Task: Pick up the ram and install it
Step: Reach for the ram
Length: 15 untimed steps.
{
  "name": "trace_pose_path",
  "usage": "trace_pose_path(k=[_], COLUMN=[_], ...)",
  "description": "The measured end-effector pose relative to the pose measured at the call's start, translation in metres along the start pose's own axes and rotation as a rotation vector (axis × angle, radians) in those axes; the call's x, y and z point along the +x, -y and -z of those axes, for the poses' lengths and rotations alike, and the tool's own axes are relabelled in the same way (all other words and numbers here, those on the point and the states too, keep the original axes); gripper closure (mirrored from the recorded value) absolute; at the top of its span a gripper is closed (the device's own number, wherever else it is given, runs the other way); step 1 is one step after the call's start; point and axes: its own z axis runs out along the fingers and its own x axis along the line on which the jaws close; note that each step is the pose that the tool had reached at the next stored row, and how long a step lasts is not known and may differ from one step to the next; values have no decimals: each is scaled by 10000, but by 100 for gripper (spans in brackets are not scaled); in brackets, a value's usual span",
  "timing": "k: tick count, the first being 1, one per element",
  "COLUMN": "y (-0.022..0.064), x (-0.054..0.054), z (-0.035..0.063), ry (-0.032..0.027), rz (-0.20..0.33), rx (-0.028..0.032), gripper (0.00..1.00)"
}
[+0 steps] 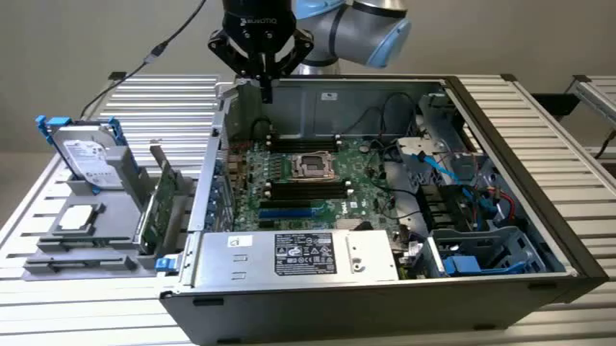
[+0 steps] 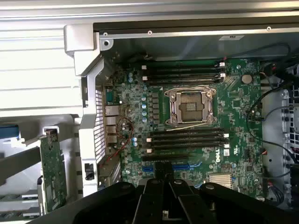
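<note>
**Fig. Hand above the opened case, with no stick in its grasp.** The hand [image 1: 265, 92] hovers high over the inside of the open computer case [image 1: 366, 94]. Its fingers are drawn together with no gap that we can see, and nothing shows between them. In the wrist view the fingertips hang above the motherboard [image 2: 233, 107]. Its long black memory slots [image 2: 184, 139] lie in two banks either side of the processor socket [image 2: 191, 106]. All of them look unfilled to us, though a stick seated edge-on would be hard to make out from above.

We cannot tell where the ram lies. One green board [image 1: 161, 209] stands on edge in the grey holder [image 1: 97, 241] on the tabletop [image 1: 144, 108], just beside the case at the exterior view's left, but it looks too large to be the ram.

We judge the work to be at the reaching stage. To do it well, we would:
- open the fingers before descending;
- pinch the stick across its thin faces near mid-length;
- keep it level and clear of the case wall.
</note>
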Motion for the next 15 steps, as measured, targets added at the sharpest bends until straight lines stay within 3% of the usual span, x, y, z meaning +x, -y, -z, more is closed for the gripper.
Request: trace_pose_path(k=[12, 15], y=[0, 5], x=[0, 45], z=[0, 1], ry=[5, -8], rz=[1, -1], rx=[-1, 1], gripper=[89, 89])
